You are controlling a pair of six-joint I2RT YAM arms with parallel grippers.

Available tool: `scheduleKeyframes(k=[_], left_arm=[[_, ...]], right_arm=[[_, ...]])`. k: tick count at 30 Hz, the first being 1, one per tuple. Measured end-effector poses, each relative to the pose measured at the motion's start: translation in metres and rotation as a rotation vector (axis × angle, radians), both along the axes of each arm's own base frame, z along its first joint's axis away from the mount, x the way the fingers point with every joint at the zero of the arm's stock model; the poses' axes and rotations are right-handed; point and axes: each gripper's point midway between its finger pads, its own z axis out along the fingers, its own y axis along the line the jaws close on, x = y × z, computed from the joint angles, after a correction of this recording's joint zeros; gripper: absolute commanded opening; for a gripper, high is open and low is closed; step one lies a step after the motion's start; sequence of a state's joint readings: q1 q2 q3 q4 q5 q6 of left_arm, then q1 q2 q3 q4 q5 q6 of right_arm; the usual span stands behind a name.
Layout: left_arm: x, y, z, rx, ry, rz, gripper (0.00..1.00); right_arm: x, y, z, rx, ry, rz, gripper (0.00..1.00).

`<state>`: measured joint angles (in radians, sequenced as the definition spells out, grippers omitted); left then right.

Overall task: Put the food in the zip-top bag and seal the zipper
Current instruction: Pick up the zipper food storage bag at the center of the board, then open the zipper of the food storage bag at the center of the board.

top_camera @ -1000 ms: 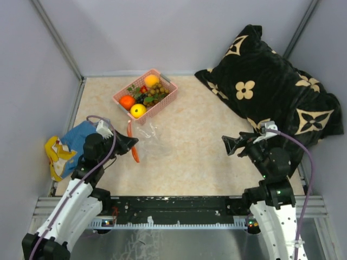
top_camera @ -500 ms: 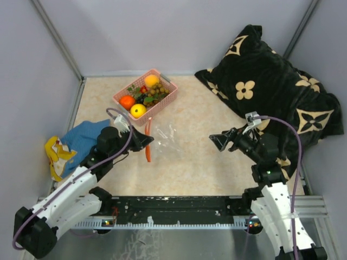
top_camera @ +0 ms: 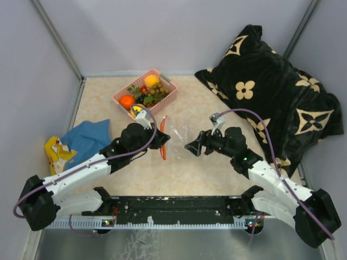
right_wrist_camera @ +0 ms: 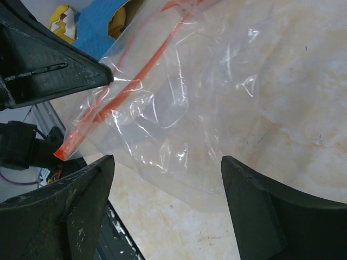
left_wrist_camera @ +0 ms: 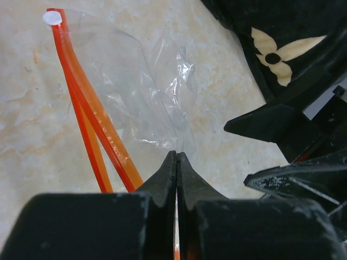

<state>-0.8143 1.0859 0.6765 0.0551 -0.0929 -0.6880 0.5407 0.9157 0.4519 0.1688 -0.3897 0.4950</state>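
Top external: left arm and right arm both reach in over mid-desk, tips close together.

Left jaws: pinched shut on the zip-top bag, gripping its mouth edge right at the zipper. Left wrist view agrees. The jaws are pressed flat together with clear film caught in them. The red-orange strip runs up-left from there to a white slider tab.

Right jaws: spread wide, holding nothing. Right wrist view shows crinkly film filling the gap ahead of them. Can't tell if either tip touches it. From above, they sit just beside the bag's near-right edge, facing the left jaws.

The bag is mid-desk between the two arms and has nothing in it. The gripped end looks raised. Can't tell how much of the rest lies on the desk.

Blue-and-yellow cloth is bunched at the left edge beside the left arm.

Further back, the pink basket holds all the food. That includes an orange fruit at the near-left and a yellow one at the far end. Basket is apart from the bag.

Black flower-print pillow fills the far-right corner.
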Motion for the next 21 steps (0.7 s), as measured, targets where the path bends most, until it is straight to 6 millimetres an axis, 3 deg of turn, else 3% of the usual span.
scheduleKeyframes(k=[11, 21], left_arm=[[0.004, -0.02, -0.023, 0.058, 0.007, 0.026, 0.0], [0.005, -0.037, -0.023, 0.039, 0.006, 0.02, 0.0]], right_arm=[[-0.007, 0.036, 0.01, 0.004, -0.091, 0.015, 0.74], [-0.013, 0.056, -0.006, -0.03, -0.081, 0.032, 0.68]])
